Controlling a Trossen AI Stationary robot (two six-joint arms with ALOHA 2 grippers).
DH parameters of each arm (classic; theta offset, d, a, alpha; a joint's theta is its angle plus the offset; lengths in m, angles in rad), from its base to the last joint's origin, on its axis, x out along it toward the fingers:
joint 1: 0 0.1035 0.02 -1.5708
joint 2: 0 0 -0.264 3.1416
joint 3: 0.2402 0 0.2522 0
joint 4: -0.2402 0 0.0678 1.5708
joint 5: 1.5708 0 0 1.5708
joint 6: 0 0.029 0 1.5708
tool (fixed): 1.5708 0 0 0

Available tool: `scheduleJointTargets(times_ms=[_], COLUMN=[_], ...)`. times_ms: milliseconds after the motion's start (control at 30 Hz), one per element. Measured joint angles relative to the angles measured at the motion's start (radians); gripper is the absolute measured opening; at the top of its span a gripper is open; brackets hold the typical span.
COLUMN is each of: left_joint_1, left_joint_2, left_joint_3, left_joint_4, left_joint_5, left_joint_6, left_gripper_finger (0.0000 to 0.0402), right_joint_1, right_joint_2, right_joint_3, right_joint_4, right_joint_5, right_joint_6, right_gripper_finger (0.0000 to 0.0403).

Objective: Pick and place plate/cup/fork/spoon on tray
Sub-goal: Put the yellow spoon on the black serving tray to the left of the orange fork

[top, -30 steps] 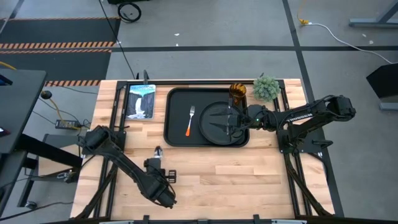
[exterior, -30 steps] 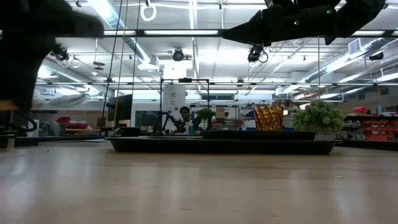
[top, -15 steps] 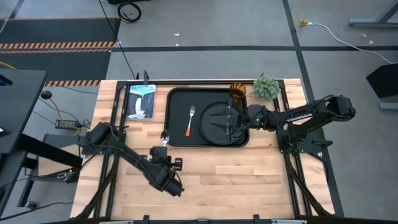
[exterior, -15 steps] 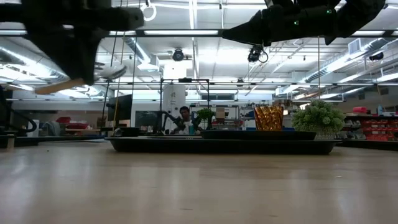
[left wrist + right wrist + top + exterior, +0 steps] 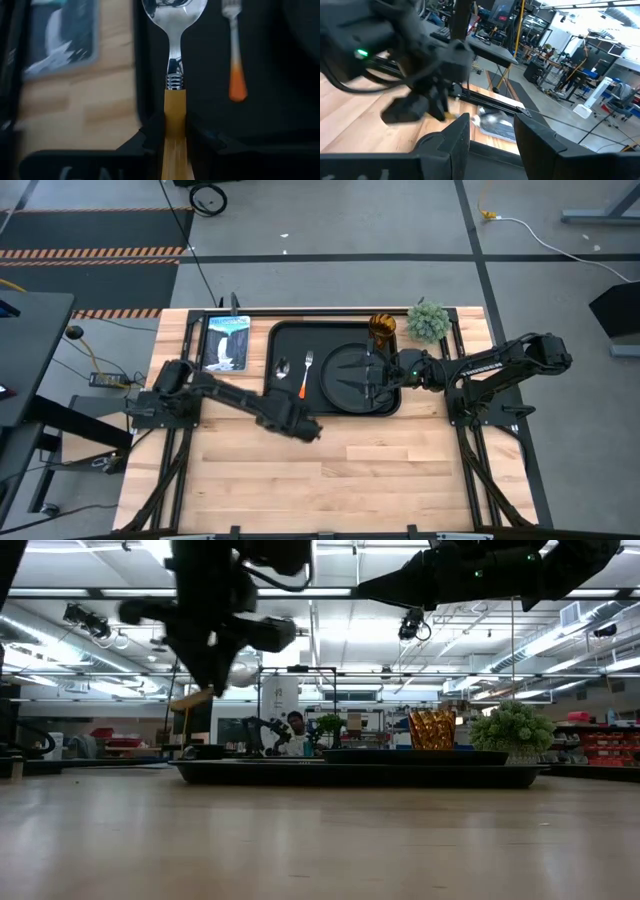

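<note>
The black tray (image 5: 288, 340) lies at the table's far middle. On it are the round black plate (image 5: 345, 378) and the fork (image 5: 305, 376) to the plate's left. The amber cup (image 5: 382, 328) stands at the tray's far right corner. My left gripper (image 5: 288, 405) is shut on the spoon (image 5: 283, 368) above the tray's left part. In the left wrist view the spoon's bowl (image 5: 174, 12) points ahead, with the fork (image 5: 236, 65) beside it. My right gripper (image 5: 372, 376) hangs partly shut and empty above the plate's right part. My left gripper pinches the spoon's yellow handle (image 5: 175, 107) between its two fingers (image 5: 150, 142), behind the silver collar. The fingers come from the table's near side and lie along the spoon. The spoon is lifted clear of the tray, its handle end (image 5: 190, 697) a little lower than its bowl.
A picture card (image 5: 226, 340) lies left of the tray. A small green plant (image 5: 428, 320) stands at the far right, beside the cup. The near half of the wooden table (image 5: 380, 470) is bare. A person shows far off in the room (image 5: 296, 730).
My left gripper has carried the spoon from the table's near left up and toward the far right, to above the tray's left part. It has stayed shut on the handle, and the spoon has stayed lifted. My right gripper has kept still.
</note>
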Motion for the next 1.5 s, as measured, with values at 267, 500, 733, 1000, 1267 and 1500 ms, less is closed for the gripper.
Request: scheduleJointTargets(times_ms=[267,500,733,1000,1267,1500], left_joint_1=[0.095,0.101,0.104,0.143,0.210,0.269], left_joint_2=[0.000,0.000,0.000,-0.001,-0.001,-0.001], left_joint_3=[0.000,0.000,-0.025,-0.108,-0.122,-0.122], left_joint_4=[0.080,0.088,0.118,0.208,0.244,0.320], left_joint_5=[-0.103,-0.164,-0.184,-0.181,-0.175,-0.187], left_joint_6=[0.191,0.229,0.253,0.267,0.406,0.566], left_gripper_finger=[0.0066,0.0066,0.0066,0.0066,0.0066,0.0066], right_joint_1=[0.002,0.002,0.002,0.002,0.002,0.002], right_joint_2=[0.000,0.000,0.000,0.000,0.000,0.000], right_joint_3=[0.000,0.000,0.000,0.000,0.000,0.000], right_joint_4=[-0.001,-0.001,-0.001,-0.001,-0.001,-0.001], right_joint_5=[-0.001,-0.001,-0.001,0.000,0.001,0.002], right_joint_6=[-0.001,0.002,0.002,0.003,0.003,0.011], right_gripper_finger=[0.0160,0.0160,0.0160,0.0160,0.0160,0.0160])
